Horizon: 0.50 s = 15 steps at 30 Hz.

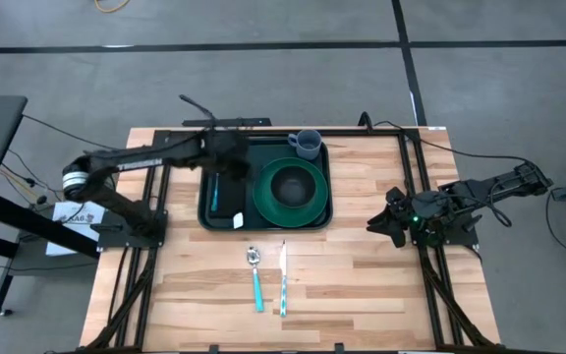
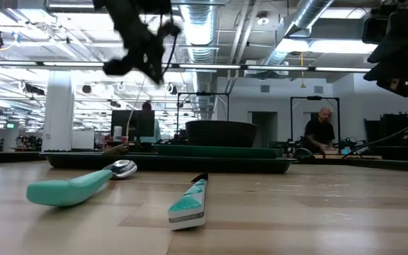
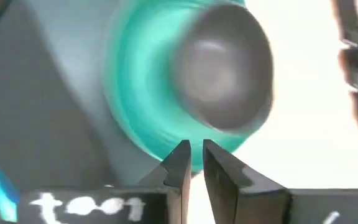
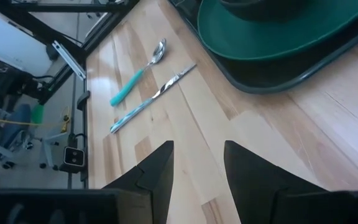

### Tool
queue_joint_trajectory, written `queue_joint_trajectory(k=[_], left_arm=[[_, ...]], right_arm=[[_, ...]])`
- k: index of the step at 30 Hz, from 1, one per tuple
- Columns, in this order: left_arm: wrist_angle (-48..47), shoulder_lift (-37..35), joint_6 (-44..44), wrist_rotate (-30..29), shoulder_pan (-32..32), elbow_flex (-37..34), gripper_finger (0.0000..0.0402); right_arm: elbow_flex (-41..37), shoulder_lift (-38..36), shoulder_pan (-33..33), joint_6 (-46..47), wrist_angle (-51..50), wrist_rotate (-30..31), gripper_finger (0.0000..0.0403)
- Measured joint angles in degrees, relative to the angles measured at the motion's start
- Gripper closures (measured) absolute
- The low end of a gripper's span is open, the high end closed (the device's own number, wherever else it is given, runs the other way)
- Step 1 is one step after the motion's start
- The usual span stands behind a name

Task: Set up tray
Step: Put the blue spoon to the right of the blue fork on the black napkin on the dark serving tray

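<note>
Wooden tabletop held the tray (image 1: 220,218) at its far middle, long axis crosswise. Spoon (image 1: 255,279) and knife (image 1: 282,279) lay just in front. Left gripper (image 1: 232,157), fingers nearly together, hovered over the tray; right gripper (image 1: 385,220), fingers apart, waited well aside.

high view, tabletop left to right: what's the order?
Left tool over the tray's left part → spoon → knife → cup at the tray's back right corner → right tool, off to the right of the tray.
</note>
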Motion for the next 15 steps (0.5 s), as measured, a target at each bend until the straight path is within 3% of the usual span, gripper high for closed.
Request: queue_joint_trajectory(k=[9,15], left_arm=[[3.0,0.2,-21.5,-11.3,-26.5,3.7,0.0372],[4.4,2.8,-39.4,-22.8,-41.1,3.4,0.0372]], right_arm=[[0.0,0.0,0.2,-0.8,-2.7,-0.1,0.0269],[0.0,0.0,0.2,-1.6,-2.7,-0.1,0.0269]])
